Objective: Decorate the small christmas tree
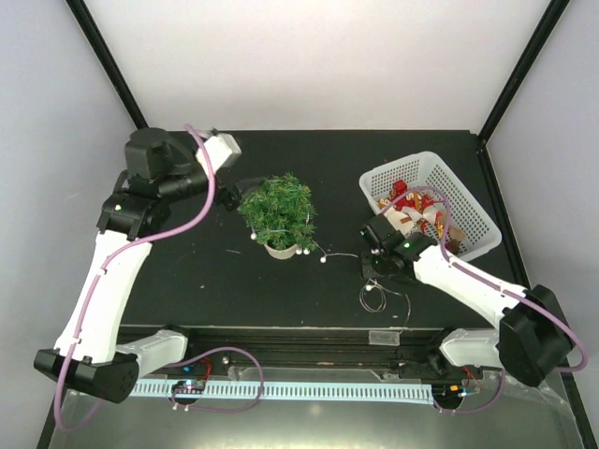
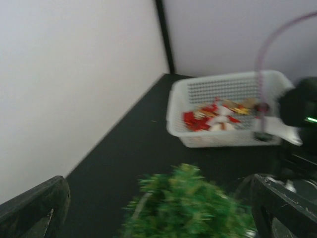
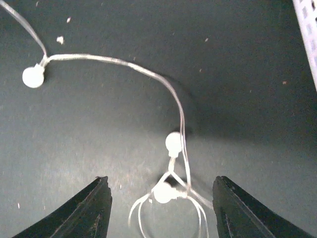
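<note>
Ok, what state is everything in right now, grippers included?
Small dark-green artificial christmas tree in whitish pot: upright, no ornaments visible.
White perforated plastic basket: upright, red and white ornaments inside.
Clear wire string of white bulbs: loose on the table, not gripped.
Left gripper: open, by the tree, empty.
Right gripper: open, over the string.

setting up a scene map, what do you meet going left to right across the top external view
left gripper → small christmas tree → right gripper → white basket. The light string is left out: it trails from the tree across to the right gripper.
</note>
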`<state>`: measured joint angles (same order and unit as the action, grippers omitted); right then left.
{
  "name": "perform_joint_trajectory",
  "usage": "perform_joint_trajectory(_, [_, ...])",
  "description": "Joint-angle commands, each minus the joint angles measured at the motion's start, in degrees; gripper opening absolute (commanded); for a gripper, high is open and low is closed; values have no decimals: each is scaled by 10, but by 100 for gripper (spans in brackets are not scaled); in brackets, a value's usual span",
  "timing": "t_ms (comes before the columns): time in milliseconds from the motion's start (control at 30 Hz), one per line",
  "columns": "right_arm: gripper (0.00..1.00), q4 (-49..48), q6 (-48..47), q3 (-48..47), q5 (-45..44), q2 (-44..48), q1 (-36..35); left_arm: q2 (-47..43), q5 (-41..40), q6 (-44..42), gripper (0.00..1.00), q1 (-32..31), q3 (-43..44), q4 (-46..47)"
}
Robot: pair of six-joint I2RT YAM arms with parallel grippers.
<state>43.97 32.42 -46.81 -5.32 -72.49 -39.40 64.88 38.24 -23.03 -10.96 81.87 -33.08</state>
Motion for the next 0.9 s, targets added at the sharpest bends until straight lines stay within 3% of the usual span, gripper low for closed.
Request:
perform_joint_trajectory(0, [57,-91,23,9,-9,-26,27,-17,19,-89,99,-66,0,-116])
perform_joint_trajectory(167, [53,-128,18,20,14,-61,54,-37,16,-104,99,-103,-30,-128])
perform_joint_trajectory(400, [40,-162,7,49,42,-82,91,-38,35,-109,99,-116,-23,-146])
perform_joint_trajectory(867, [32,-212,0,76,98,-130,94,-32,40,-112,99,-124,-22,-152])
